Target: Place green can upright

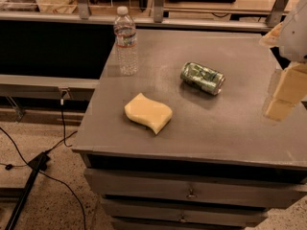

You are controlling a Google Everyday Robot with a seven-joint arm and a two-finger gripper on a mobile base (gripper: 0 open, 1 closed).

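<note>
The green can (202, 78) lies on its side on the grey tabletop (225, 123), right of the middle, with its silver top pointing to the right and toward the front. My gripper (286, 92) hangs at the right edge of the view, above the table's right side, to the right of the can and apart from it. It holds nothing that I can see, and part of it is cut off by the frame edge.
A clear plastic water bottle (125, 41) with a white cap stands upright at the table's back left. A yellow wavy sponge (148, 112) lies at the front centre-left. Drawers (192, 193) sit below the front edge. Cables (29, 169) run over the floor at the left.
</note>
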